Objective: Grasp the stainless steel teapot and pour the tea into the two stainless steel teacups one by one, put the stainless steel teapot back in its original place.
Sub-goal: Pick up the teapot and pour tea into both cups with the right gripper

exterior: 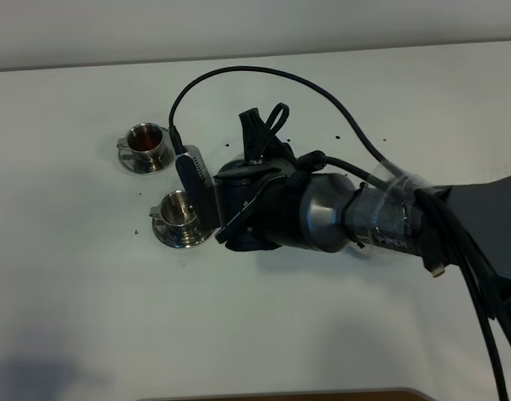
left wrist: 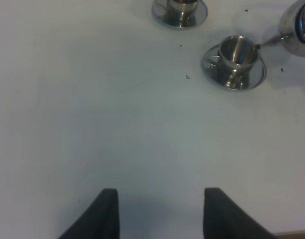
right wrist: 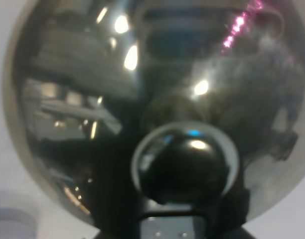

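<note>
Up close, the stainless steel teapot (right wrist: 152, 99) fills your right wrist view, right fingers (exterior: 254, 142) clenched on it, spout tip at the nearer teacup (left wrist: 236, 52) rim; your left fingers (left wrist: 106, 214) hang released over the desk (left wrist: 117, 124).

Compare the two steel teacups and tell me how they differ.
The far teacup holds reddish-brown tea; the near teacup shows bare steel inside. The teapot points its spout at the near teacup's rim; the far teacup stands clear of it. Both are small shiny cups, upright on round saucers.

Black left tool (left wrist: 161, 191); cable-draped grey arm (exterior: 326, 215)
</note>
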`<state>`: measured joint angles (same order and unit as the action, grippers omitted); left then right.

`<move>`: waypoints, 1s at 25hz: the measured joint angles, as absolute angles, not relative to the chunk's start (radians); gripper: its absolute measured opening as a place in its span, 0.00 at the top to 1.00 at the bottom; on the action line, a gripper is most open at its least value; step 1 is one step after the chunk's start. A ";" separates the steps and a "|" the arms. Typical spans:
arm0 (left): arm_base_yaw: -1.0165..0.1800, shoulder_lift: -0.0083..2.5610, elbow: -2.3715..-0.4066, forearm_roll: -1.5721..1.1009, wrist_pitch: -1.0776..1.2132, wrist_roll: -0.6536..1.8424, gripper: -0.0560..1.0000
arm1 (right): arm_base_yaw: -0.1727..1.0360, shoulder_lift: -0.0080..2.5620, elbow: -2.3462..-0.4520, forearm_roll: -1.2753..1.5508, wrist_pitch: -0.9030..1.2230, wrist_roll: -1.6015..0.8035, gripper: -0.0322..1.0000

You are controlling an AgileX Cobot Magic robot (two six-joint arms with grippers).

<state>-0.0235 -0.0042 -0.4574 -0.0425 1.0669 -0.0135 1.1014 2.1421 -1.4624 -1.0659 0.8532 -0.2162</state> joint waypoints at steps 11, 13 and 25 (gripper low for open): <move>-0.023 -0.004 -0.457 -0.042 1.067 -0.014 0.52 | 1.128 2.146 -1.462 -1.221 0.854 -0.189 0.78; -0.023 -0.004 -0.457 -0.042 1.067 -0.014 0.52 | 1.129 2.154 -1.462 -1.269 0.855 -0.172 0.78; -0.023 -0.004 -0.457 -0.042 1.067 -0.014 0.52 | 1.132 2.173 -1.462 -1.360 0.870 -0.165 0.78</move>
